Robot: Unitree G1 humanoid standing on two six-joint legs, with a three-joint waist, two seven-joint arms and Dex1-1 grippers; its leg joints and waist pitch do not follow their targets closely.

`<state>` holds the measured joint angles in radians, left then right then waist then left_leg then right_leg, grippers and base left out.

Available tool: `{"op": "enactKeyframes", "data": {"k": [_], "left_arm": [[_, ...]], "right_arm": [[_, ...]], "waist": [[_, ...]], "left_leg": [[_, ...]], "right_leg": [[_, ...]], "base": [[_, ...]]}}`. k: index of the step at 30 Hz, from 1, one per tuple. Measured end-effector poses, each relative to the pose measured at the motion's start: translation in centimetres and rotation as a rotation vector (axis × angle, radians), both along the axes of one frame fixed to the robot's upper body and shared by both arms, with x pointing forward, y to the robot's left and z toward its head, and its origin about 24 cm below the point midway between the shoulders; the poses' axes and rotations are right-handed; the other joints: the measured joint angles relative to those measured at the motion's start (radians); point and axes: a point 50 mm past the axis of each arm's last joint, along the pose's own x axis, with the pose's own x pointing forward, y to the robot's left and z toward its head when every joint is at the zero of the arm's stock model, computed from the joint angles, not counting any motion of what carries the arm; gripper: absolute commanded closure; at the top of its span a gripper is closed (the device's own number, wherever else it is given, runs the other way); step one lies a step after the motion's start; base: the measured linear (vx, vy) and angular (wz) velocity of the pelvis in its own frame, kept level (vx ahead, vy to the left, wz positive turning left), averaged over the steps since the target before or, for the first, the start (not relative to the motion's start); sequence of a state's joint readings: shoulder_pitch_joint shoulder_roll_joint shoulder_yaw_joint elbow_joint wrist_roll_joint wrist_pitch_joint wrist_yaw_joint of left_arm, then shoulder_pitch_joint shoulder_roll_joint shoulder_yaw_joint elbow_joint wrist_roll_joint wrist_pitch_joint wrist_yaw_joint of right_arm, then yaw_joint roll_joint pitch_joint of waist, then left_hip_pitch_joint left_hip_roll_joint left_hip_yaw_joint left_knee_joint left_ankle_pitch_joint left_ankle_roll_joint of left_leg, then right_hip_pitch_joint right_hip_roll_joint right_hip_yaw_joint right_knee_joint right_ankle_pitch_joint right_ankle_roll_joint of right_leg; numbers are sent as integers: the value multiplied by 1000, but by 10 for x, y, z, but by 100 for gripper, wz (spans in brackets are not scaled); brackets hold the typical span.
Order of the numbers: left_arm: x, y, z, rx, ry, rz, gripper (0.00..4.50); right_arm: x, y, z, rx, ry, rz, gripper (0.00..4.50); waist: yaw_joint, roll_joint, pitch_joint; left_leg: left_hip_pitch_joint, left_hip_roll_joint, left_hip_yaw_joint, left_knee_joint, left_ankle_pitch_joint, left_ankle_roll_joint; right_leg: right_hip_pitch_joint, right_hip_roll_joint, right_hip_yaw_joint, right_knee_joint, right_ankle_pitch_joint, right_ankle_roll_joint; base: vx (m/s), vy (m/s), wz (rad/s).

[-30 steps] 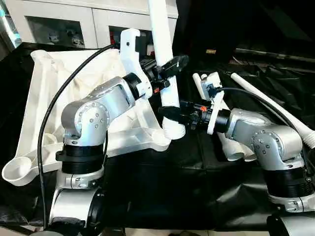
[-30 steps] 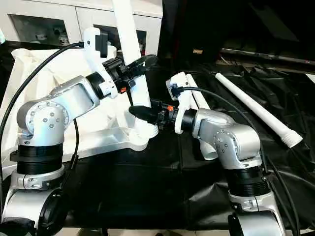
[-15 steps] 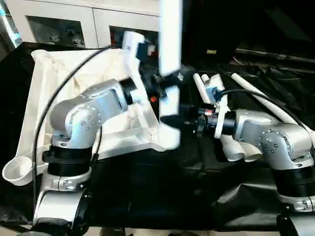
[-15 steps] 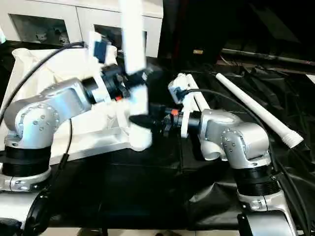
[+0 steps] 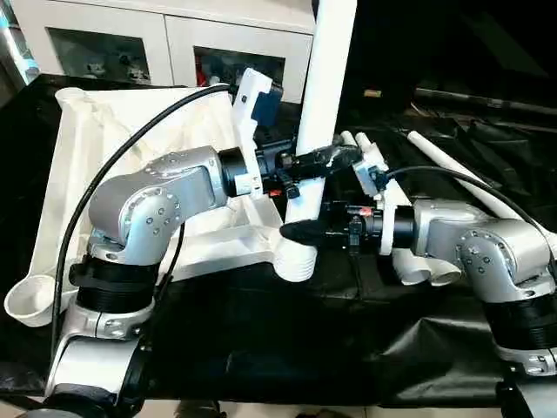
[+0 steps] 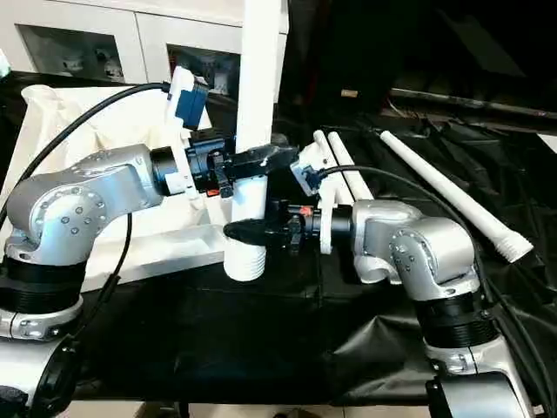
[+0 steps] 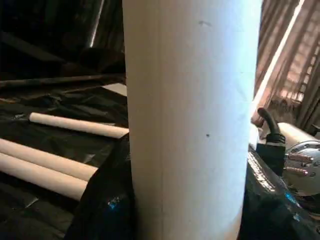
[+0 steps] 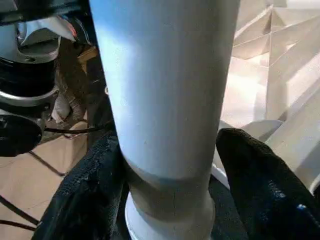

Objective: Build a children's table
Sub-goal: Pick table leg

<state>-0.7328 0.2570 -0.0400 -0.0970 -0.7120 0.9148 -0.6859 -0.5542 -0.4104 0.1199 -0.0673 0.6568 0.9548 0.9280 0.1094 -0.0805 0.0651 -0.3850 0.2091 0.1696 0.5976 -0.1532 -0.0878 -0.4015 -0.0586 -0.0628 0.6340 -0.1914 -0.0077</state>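
Observation:
A white tube leg (image 5: 318, 104) stands almost upright over the black cloth, top leaning slightly right, with its ribbed lower end (image 5: 294, 261) just off the tabletop's near right corner. My left gripper (image 5: 315, 161) is shut on the leg at mid-height, and black fingers (image 7: 105, 200) flank the tube (image 7: 190, 125). Lower down, my right gripper (image 5: 303, 231) is shut on the same leg, its fingers (image 8: 260, 185) on both sides of the tube (image 8: 165, 90). The white tabletop (image 5: 96, 148) lies underside up at the left, one corner socket (image 5: 26, 300) toward me.
Spare legs lie on the black-draped work table (image 5: 287, 340): a long one (image 5: 474, 183) at the right and two (image 6: 344, 174) behind my right forearm. A white cabinet (image 5: 174, 39) stands behind. A black cable (image 5: 113, 165) arches over my left arm.
The leg has swung from leaning left to leaning slightly right. Its lower end has come away from the tabletop corner toward me, both grippers moving with it.

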Motion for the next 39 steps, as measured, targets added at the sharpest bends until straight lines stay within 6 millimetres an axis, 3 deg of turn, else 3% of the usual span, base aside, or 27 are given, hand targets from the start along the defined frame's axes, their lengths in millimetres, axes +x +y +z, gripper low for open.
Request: {"op": "enactKeyframes", "data": {"k": [13, 14, 16, 21, 30, 31, 32, 33, 39], "left_arm": [[-2, 1, 1, -17, 5, -30, 262], [-2, 1, 1, -19, 6, -34, 262], [-2, 1, 2, -23, 8, -40, 262], [-2, 1, 2, -28, 11, -44, 262], [-3, 0, 2, -42, 20, -50, 262], [-3, 0, 2, -43, 20, -50, 262], [-3, 0, 2, -43, 20, -50, 262], [-3, 0, 2, -43, 20, -50, 262], [-3, 0, 3, -51, 21, -58, 262]], "right_arm": [[-2, 2, 0, 16, 21, 24, 148], [-2, 2, -1, 17, 22, 26, 176], [-2, 2, -1, 19, 24, 31, 176], [-4, 3, 0, 29, 29, 51, 231], [-5, 4, 1, 33, 24, 62, 255], [-5, 4, 1, 33, 24, 62, 255], [-5, 4, 1, 33, 23, 62, 199], [-5, 4, 1, 33, 23, 62, 185], [-5, 4, 0, 29, 25, 59, 154]], "waist": [[0, -1, 0], [0, -1, 0], [1, -1, 0], [0, -1, 0], [1, -2, 0], [1, -2, 0], [1, -2, 0], [1, -2, 0], [1, -2, 0]], "left_leg": [[0, 0, 0, 0, 0, 0], [0, 0, 0, 0, 0, 0], [0, 0, 0, 0, 0, 0], [0, 0, 0, 0, 0, 0], [0, 0, 0, 0, 0, 0], [0, 0, 0, 0, 0, 0], [0, 0, 0, 0, 0, 0], [0, 0, 0, 0, 0, 0], [0, 0, 0, 1, 0, 0]], "right_leg": [[0, 0, 0, 0, 0, 0], [0, 0, 0, 0, 0, 0], [0, 0, 0, 0, 0, 0], [0, 0, 0, 0, 0, 0], [0, 0, 0, 0, 0, 0], [0, 0, 0, 0, 0, 0], [0, 0, 0, 0, 0, 0], [0, 0, 0, 0, 0, 0], [0, 0, 0, 0, 0, 0]], "base": [[0, 0, 0], [0, 0, 0], [0, 0, 0], [0, 0, 0], [0, 0, 0], [0, 0, 0], [0, 0, 0], [0, 0, 0], [0, 0, 0]]}}
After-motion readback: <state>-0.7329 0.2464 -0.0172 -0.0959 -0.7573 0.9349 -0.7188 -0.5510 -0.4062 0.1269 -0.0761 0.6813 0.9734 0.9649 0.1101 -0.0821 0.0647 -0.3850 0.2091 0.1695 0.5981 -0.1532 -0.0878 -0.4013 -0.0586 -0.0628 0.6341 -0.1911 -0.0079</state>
